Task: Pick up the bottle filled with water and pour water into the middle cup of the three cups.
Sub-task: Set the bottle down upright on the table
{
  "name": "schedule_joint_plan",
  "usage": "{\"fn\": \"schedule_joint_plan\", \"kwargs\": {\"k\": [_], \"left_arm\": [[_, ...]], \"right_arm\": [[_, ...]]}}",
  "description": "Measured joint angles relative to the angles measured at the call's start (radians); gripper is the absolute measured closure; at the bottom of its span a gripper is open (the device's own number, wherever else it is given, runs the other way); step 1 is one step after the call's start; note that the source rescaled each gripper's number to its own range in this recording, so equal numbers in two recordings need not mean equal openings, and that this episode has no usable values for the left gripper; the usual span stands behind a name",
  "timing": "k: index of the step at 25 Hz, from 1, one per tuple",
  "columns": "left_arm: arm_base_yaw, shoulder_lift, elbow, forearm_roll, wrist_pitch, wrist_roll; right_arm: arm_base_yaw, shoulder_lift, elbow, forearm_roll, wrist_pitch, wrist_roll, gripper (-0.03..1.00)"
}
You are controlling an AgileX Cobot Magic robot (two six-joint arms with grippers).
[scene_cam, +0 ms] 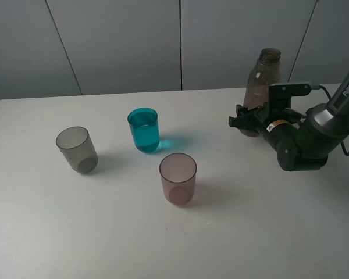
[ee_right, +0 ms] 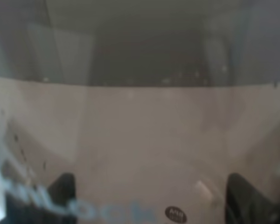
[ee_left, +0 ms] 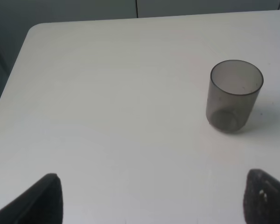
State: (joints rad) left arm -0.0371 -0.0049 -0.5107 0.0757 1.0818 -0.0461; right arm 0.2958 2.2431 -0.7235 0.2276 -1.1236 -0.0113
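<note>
Before grey wall panels, on a white table, the right gripper brackets the bottle, grip unclear

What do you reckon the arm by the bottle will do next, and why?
Probably draw straight back from the bottle. It stands upright on the table, the teal cup already holds water, and the right gripper sits around the bottle's base.
</note>
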Motion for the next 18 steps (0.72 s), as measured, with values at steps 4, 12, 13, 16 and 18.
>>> {"fn": "schedule_joint_plan", "kwargs": {"k": [4,12,13,16,18], "left_arm": [[0.0,0.0,0.0,0.0,0.0,0.0],[0.0,0.0,0.0,0.0,0.0,0.0],[0.0,0.0,0.0,0.0,0.0,0.0],[0.0,0.0,0.0,0.0,0.0,0.0],[0.0,0.0,0.0,0.0,0.0,0.0]], "right_arm": [[0.0,-0.009,0.0,0.0,0.018,0.0,0.33],[0.001,-0.089,0.015,0.0,0.152,-0.008,0.27],[0.001,-0.106,0.02,0.0,0.169,-0.013,0.27],[0.001,-0.15,0.035,0.0,0.238,-0.028,0.27],[0.001,-0.179,0.054,0.0,0.274,-0.03,0.27]]}}
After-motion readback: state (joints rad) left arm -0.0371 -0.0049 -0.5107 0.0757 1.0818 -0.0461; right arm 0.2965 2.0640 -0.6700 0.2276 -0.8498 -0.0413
